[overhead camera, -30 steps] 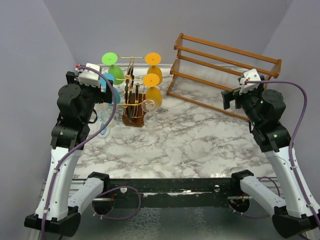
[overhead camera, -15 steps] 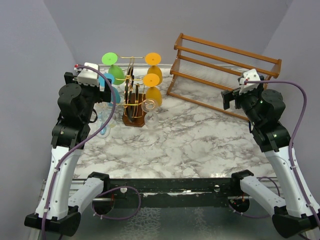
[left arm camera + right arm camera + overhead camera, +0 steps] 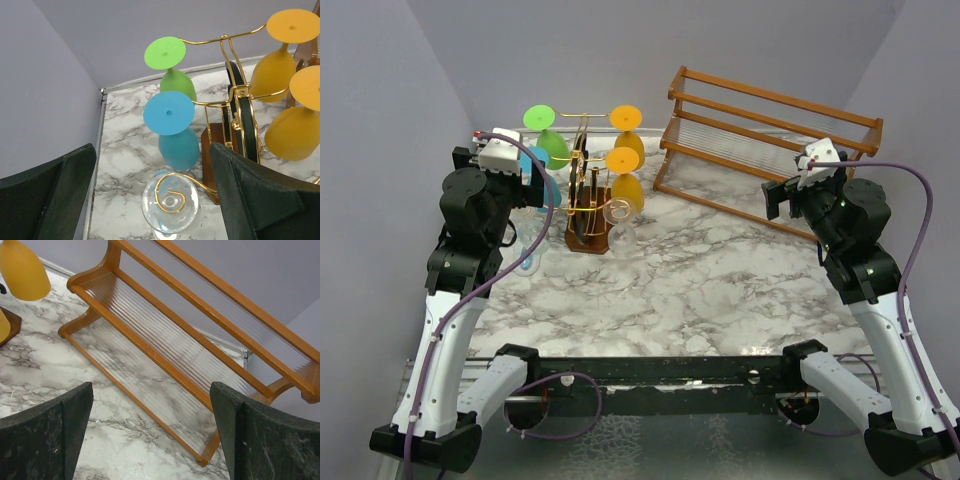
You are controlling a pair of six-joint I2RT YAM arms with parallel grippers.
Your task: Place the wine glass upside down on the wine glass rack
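The wine glass rack is a gold wire stand on a small dark wooden base at the back left. In the left wrist view a clear wine glass hangs upside down, its foot resting on a curled gold arm. My left gripper is open and empty; its fingers stand wide on either side of the clear glass and touch nothing. In the top view the left gripper is just left of the rack. My right gripper is open and empty at the right.
Blue, green and two orange glasses hang upside down on the rack; another clear glass hangs on its near right side. A larger brown slatted wooden rack stands at the back right, under my right gripper.
The left arm has shifted very slightly right, toward the rack. The right arm has not moved.
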